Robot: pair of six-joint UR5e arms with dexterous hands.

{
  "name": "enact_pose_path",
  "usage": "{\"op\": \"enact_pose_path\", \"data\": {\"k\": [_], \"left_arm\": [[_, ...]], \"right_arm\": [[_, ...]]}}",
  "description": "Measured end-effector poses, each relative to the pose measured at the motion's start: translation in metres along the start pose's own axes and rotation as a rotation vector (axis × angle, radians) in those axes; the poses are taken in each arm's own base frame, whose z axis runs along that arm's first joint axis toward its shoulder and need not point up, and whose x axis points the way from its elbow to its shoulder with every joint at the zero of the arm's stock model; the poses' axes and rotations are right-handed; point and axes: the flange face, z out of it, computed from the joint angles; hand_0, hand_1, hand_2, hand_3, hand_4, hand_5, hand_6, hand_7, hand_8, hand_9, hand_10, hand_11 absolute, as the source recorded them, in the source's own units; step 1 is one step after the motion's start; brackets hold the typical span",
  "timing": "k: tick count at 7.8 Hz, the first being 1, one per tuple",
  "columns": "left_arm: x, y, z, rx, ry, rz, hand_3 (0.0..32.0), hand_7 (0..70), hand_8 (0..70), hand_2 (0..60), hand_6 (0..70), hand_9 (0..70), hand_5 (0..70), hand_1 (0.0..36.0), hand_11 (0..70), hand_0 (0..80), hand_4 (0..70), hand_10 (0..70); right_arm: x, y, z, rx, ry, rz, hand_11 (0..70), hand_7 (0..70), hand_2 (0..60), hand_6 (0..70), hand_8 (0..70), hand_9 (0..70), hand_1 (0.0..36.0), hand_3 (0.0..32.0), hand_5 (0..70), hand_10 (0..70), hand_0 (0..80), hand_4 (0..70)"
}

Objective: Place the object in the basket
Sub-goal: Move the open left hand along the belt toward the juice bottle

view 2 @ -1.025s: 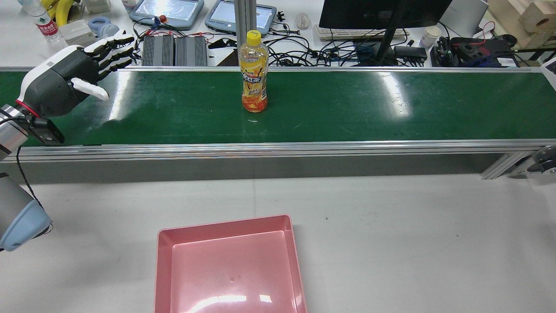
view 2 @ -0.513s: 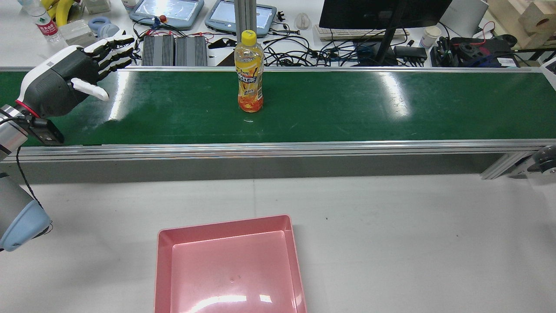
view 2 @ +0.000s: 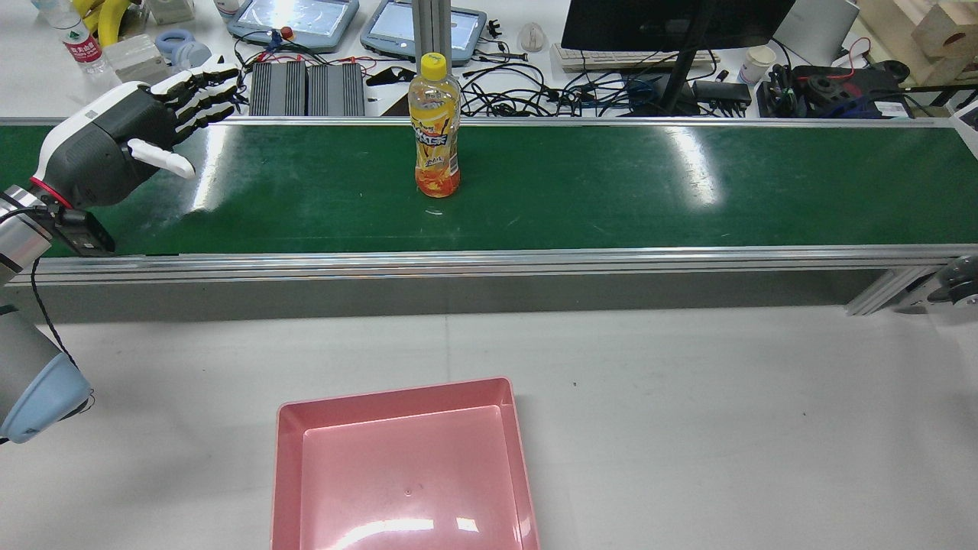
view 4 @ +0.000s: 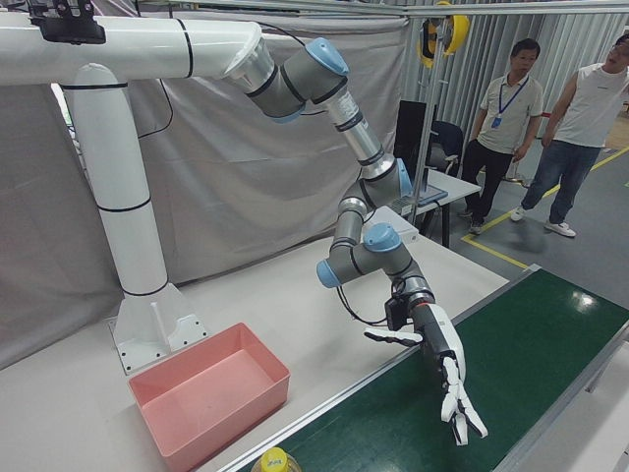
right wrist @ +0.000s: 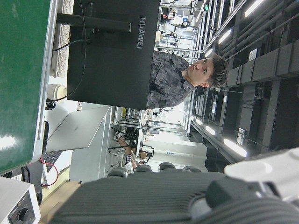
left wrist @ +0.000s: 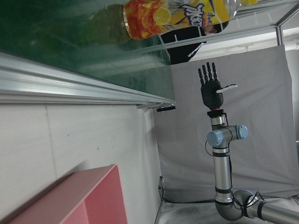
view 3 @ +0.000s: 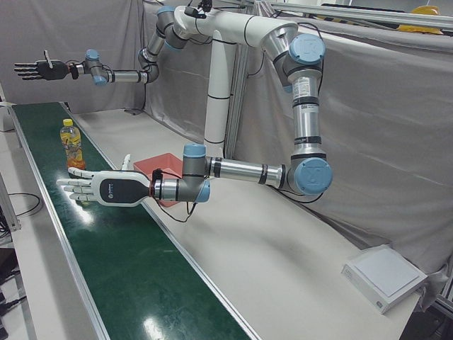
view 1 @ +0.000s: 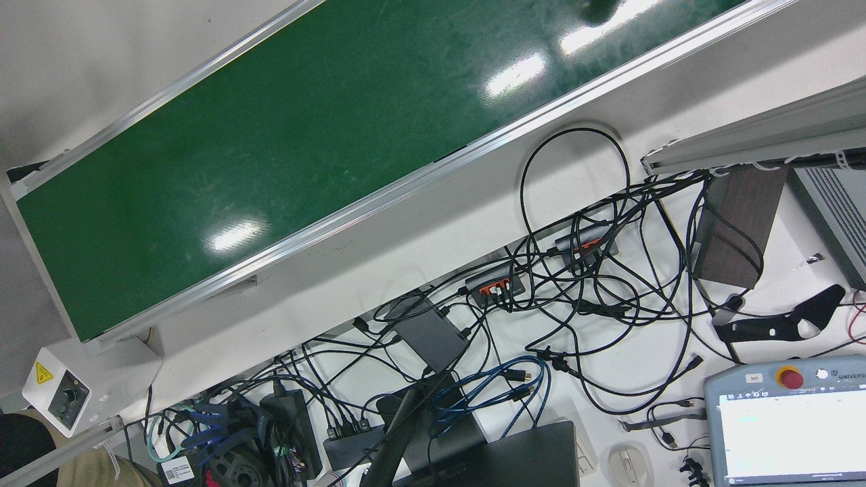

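Clear plastic orange-drink bottle point(view 2: 434, 126) upright on glossy green belt point(view 2: 611, 191), well right of left robot hand point(view 2: 114, 145), fingers spread, empty; pink tray point(view 2: 286, 458) on grey bench point(view 2: 726, 420).

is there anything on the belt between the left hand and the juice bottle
Nothing visible. In the rear view the green belt lies bare between the open left hand and the upright juice bottle. The pink basket sits on the white table, nearer the camera than the belt.

Robotics test lab: long green conveyor belt point(view 2: 581, 187) in aluminium rails; grey teach pendants point(view 2: 294, 19), tangled black cables point(view 1: 582, 284), black monitor point(view 2: 672, 23) along the desk's far edge.
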Motion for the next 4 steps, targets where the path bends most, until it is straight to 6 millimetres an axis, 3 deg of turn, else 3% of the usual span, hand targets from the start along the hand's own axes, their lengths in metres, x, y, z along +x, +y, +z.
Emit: {"op": "enact_pose_path", "data": {"k": [3, 4], "left_arm": [[-0.0082, 0.0011, 0.0017, 0.002, -0.001, 0.004, 2.4, 0.0, 7.8, 0.0, 0.7, 8.9, 15.2, 5.9, 10.2, 50.2, 13.5, 6.3], [-0.0091, 0.0024, 0.0030, 0.002, 0.004, 0.001, 2.6, 0.0, 7.8, 0.0, 0.7, 8.9, 14.9, 3.8, 10.6, 50.0, 13.4, 6.7]], "right_arm": [[0.0002, 0.0001, 0.0001, 0.000, 0.000, 0.000, 0.0, 0.0, 0.0, 0.0, 0.0, 0.0, 0.0, 0.0, 0.0, 0.0, 0.0, 0.0], [0.0002, 0.0001, 0.0001, 0.000, 0.000, 0.000, 0.0, 0.0, 0.0, 0.0, 0.0, 0.0, 0.0, 0.0, 0.0, 0.0, 0.0, 0.0]]}}
